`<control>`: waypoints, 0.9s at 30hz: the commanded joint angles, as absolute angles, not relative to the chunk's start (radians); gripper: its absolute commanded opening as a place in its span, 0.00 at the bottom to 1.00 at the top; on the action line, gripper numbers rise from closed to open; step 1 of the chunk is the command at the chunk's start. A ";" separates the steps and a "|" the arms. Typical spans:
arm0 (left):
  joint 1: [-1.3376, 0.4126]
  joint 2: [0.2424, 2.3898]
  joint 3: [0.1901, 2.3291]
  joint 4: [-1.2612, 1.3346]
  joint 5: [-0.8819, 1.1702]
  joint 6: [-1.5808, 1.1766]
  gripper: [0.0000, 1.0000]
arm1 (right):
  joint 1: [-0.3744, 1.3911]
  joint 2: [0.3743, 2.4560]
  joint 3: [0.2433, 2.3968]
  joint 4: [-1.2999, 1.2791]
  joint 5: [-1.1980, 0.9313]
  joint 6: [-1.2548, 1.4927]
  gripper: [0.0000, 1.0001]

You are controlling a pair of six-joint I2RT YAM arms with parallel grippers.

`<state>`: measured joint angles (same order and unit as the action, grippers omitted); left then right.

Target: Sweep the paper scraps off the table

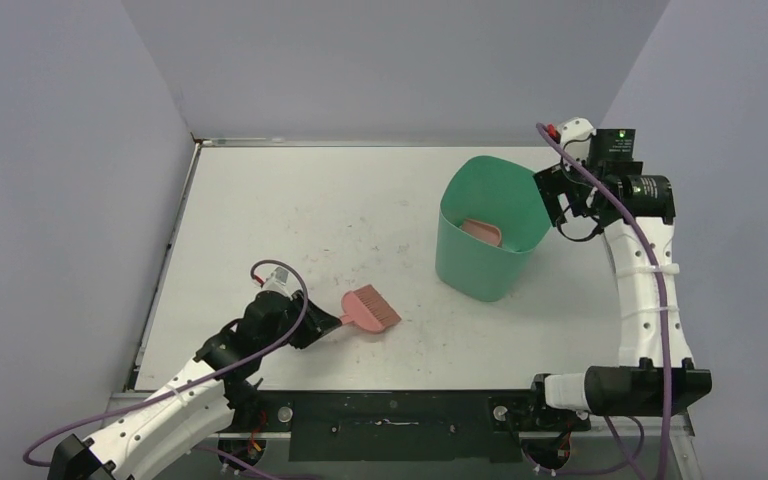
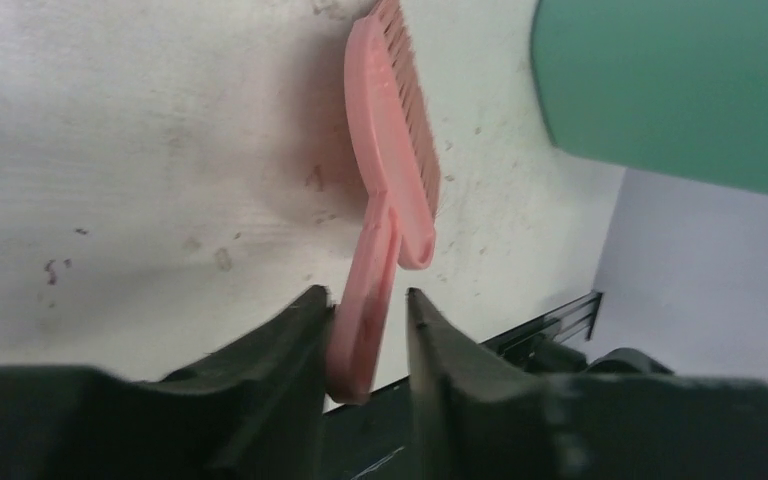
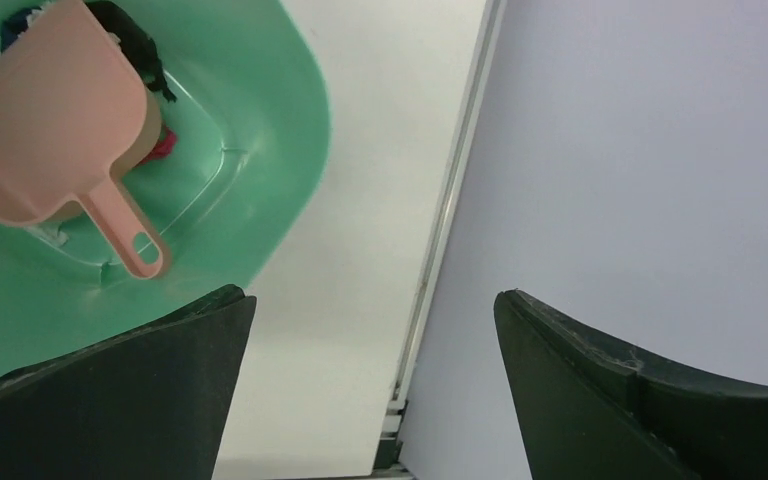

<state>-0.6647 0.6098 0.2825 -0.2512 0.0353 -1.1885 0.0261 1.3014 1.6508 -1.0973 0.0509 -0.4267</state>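
No paper scraps show on the white table [image 1: 310, 200]. Some scraps lie in the green bin: a dark one [image 3: 132, 42], a red one [image 3: 163, 143]. The pink dustpan [image 3: 50, 120] lies inside the bin too, seen from above [image 1: 482, 231]. The pink brush [image 1: 370, 308] lies on the table near the front. My left gripper [image 1: 320, 325] is around its handle [image 2: 365, 300]; one finger touches it and a gap shows to the other. My right gripper [image 1: 560, 205] is open and empty beside the bin's right rim; its jaws stand wide apart [image 3: 370, 295].
The green bin [image 1: 480, 250] stands right of centre on the table and fills the upper right of the left wrist view [image 2: 680, 90]. Grey walls close the back and sides. The metal edge rail [image 3: 450, 200] runs along the table's right side.
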 commanded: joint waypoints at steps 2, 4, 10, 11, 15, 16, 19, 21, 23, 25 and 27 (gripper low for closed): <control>-0.666 0.596 0.379 -0.440 0.012 -1.100 0.43 | -0.114 1.367 1.640 -1.116 -0.124 -0.367 0.97; -0.666 0.596 0.419 -0.511 -0.005 -1.053 0.48 | -0.136 1.382 1.643 -1.123 -0.164 -0.358 0.98; -0.667 0.652 0.606 -0.708 -0.052 -0.921 0.51 | -0.201 1.408 1.697 -1.145 -0.300 -0.305 0.98; -0.667 0.660 0.641 -0.743 -0.055 -0.899 0.53 | -0.210 1.412 1.718 -1.156 -0.315 -0.293 0.97; -0.668 0.680 0.804 -0.893 -0.096 -0.801 0.54 | -0.236 1.408 1.782 -1.208 -0.382 -0.249 0.97; -0.668 0.688 0.843 -0.905 -0.104 -0.778 0.54 | -0.236 1.403 1.789 -1.222 -0.402 -0.238 0.98; -0.669 0.741 0.959 -0.857 -0.107 -0.694 0.54 | -0.237 1.397 1.768 -1.232 -0.470 -0.191 0.98; -0.669 0.819 1.037 -0.819 -0.108 -0.627 0.54 | -0.236 1.403 1.731 -1.208 -0.479 -0.176 0.98; -0.673 0.920 1.129 -0.785 -0.111 -0.564 0.54 | -0.236 1.415 1.686 -1.180 -0.464 -0.168 0.98; -0.688 1.032 1.211 -0.730 -0.128 -0.519 0.53 | -0.236 1.434 1.655 -1.166 -0.461 -0.174 0.97; -0.708 1.117 1.302 -0.670 -0.147 -0.488 0.53 | -0.236 1.451 1.646 -1.166 -0.473 -0.177 0.93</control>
